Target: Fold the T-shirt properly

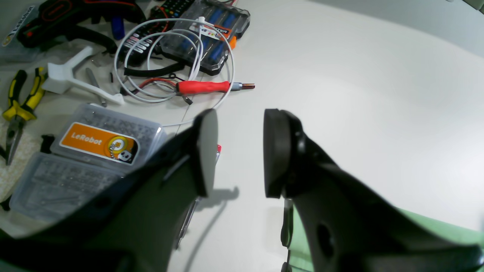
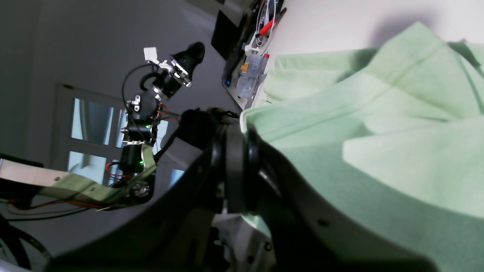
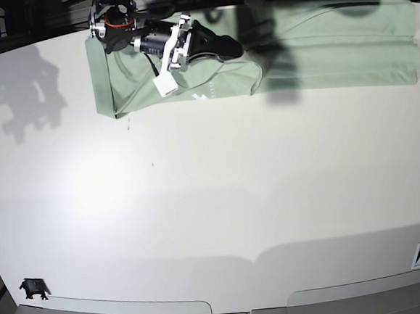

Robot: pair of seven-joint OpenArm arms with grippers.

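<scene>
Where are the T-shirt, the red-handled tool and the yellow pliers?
T-shirt (image 3: 332,45): base view, flat folded body.
Red-handled tool (image 1: 204,87): left wrist view, middle of its red handle.
Yellow pliers (image 1: 17,107): left wrist view, near the pivot.

You are looking at a T-shirt (image 2: 397,124) of soft, matt mint-green cloth, its folds showing a fine knit texture and stitched seams. The table (image 3: 221,200) is presenting a smooth, pale surface with a faint satin sheen. The left gripper (image 1: 240,151) is showing matt black plastic jaws with smooth, flat pads; the right gripper (image 2: 236,162) is showing the same dark plastic with a slight gloss. Beside the table edge, you are seeing clear glossy plastic cases (image 1: 87,158), a white glossy cable (image 1: 211,64), a red-handled tool (image 1: 206,87) with a metal tip, and pliers (image 1: 19,109) with yellow rubbery grips.
</scene>
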